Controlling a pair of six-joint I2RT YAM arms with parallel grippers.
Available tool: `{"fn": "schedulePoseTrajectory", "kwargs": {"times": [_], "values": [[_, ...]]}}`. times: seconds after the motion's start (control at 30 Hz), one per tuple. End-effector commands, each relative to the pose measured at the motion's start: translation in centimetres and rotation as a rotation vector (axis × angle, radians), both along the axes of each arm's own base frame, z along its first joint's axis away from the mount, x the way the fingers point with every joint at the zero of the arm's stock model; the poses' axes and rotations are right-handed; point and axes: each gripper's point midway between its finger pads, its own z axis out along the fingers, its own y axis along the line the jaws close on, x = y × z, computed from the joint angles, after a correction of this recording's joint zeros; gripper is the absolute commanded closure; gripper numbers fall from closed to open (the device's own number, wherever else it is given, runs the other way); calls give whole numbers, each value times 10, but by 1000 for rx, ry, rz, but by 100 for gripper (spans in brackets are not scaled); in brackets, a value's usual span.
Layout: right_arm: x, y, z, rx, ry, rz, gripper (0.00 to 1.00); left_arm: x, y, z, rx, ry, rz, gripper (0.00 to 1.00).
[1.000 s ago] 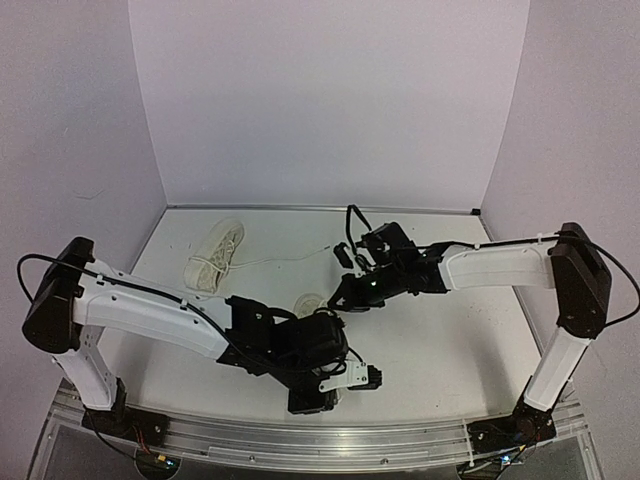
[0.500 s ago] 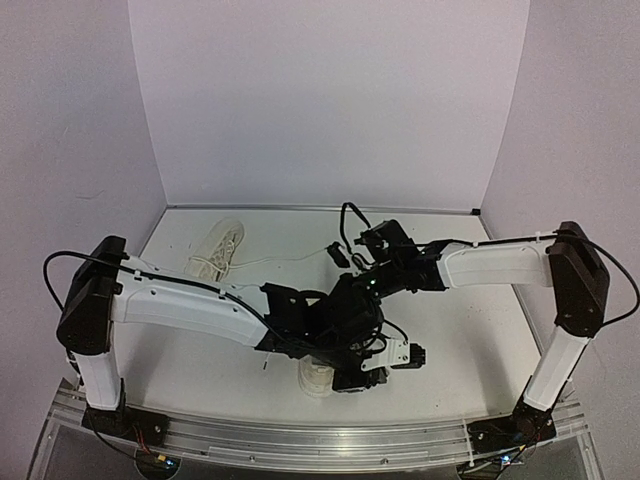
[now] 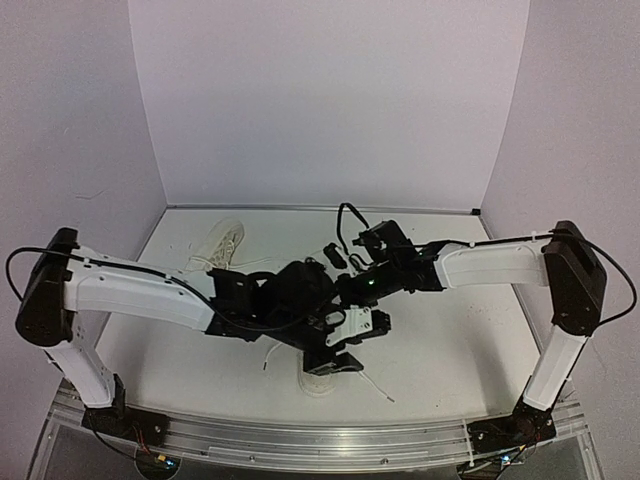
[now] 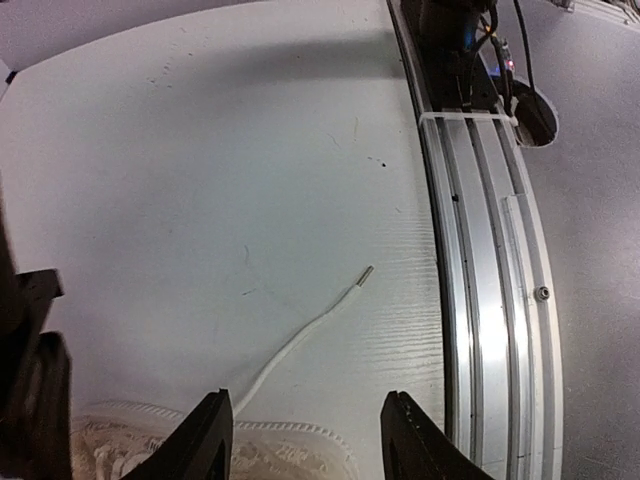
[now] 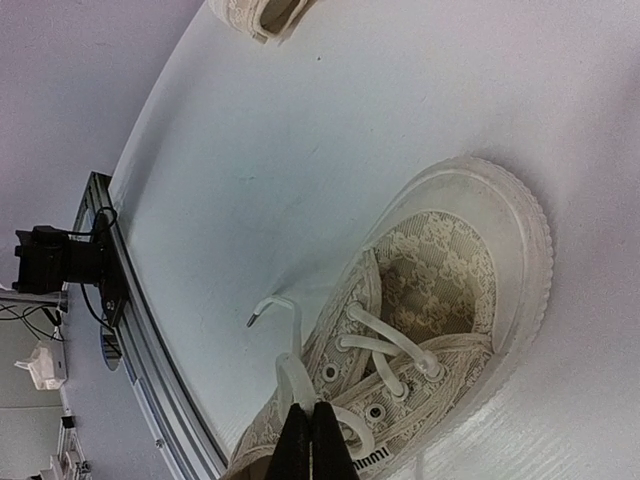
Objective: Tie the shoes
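Left pincer [image 4: 305,425]: open, above the near-edge shoe [image 5: 440,270]. Right pincer [image 5: 308,438]: closed on that shoe's lace [image 5: 288,378]. Second shoe [image 3: 216,248]: far-left corner of bench [image 3: 450,330].

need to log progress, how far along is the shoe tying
Done: nothing; no bow visible. In hand: right gripper pinches a thin white lace on the near cream canvas sneaker; left gripper hangs open over its other loose lace end. Left: both bows, far cream sneaker untouched.
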Motion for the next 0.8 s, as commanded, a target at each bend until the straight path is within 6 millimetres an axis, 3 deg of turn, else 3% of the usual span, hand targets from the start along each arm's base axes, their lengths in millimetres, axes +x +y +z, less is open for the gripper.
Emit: {"fn": "schedulePoseTrajectory", "kwargs": {"times": [0.0,0.17,0.4,0.77], "values": [[8,16,22,90,-27,23,100,29,31,69,-213,-2,160,46],[3,29,27,117,-16,46,97,61,82,84,-299,-56,422,43],[-12,49,21,113,0,92,94,89,134,61,-307,0,669,43],[-35,65,8,92,30,145,89,102,147,21,-246,92,757,44]]}}
